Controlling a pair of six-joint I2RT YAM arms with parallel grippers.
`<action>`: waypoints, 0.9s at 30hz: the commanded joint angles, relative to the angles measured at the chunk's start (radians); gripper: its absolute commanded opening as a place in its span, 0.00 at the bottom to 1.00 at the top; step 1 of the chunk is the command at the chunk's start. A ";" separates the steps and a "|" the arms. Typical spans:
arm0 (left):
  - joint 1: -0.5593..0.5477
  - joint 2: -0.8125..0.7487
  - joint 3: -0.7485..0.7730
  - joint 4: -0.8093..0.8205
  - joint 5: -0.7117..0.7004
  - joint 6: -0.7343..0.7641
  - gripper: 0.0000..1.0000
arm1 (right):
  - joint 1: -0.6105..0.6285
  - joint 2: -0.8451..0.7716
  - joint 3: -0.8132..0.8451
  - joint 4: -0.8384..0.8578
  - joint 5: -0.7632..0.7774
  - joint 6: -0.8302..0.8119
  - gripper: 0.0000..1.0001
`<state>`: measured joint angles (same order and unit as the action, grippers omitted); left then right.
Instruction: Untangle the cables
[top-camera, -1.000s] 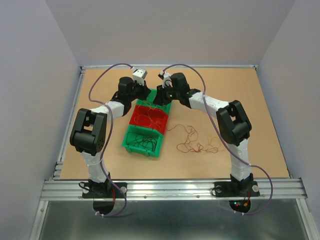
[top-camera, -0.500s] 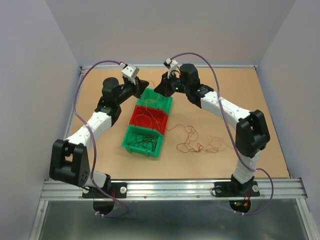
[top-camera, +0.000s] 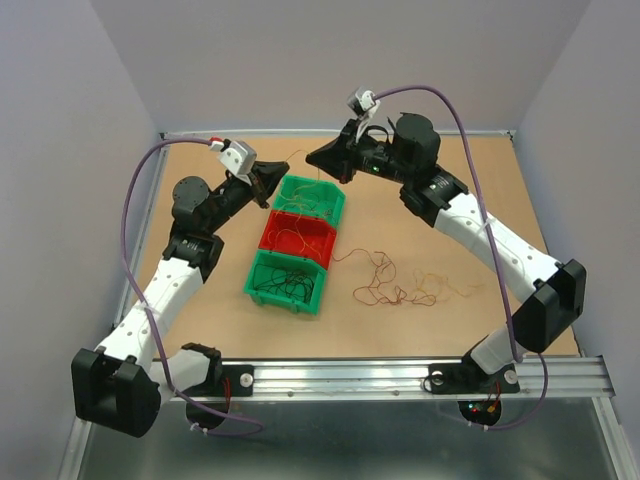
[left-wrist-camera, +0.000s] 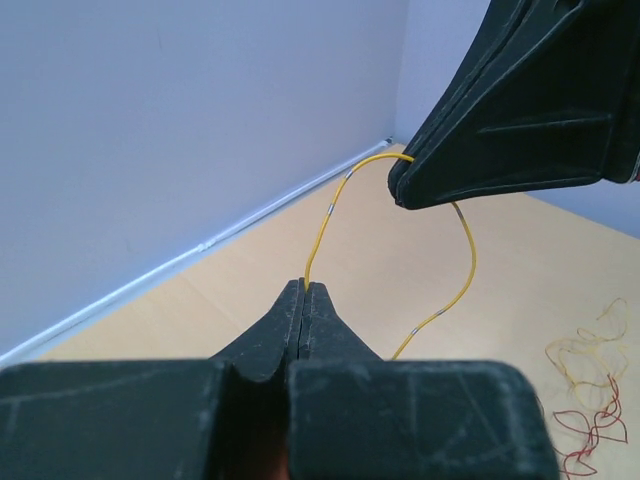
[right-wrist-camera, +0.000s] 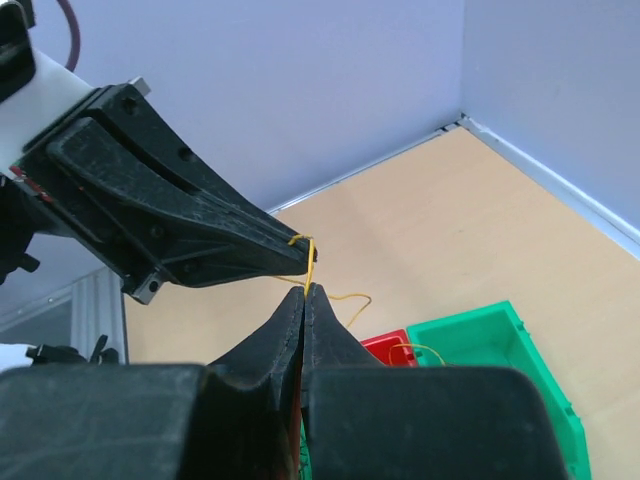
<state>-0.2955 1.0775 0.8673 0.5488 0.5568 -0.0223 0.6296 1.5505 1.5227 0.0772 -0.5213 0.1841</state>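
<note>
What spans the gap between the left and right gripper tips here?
A short stretch of yellow cable, pinched by both the left gripper and the right gripper. The left wrist view shows it arcing between them above the table.

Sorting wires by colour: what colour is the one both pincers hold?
Yellow wire, clearest in the left wrist view.

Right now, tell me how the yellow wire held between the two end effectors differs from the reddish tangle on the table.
The yellow wire is lifted in the air; the reddish tangle lies on the table. The yellow wire is a single strand pinched by the left end effector and the right end effector; the reddish tangle is loose, curly and untouched. Both are thin, flexible strands.
</note>
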 joint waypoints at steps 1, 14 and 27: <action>-0.005 -0.014 -0.019 -0.007 0.000 0.016 0.00 | 0.008 -0.006 0.028 0.032 -0.040 0.026 0.01; -0.005 -0.067 -0.048 0.016 -0.041 0.056 0.00 | 0.035 0.065 0.278 0.030 -0.120 0.049 0.00; -0.005 -0.068 -0.094 0.040 -0.047 0.090 0.01 | 0.050 0.092 0.285 0.059 -0.145 0.141 0.01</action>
<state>-0.3038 1.0039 0.8150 0.6399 0.5198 0.0299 0.6655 1.6779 1.8343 0.0082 -0.6506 0.2798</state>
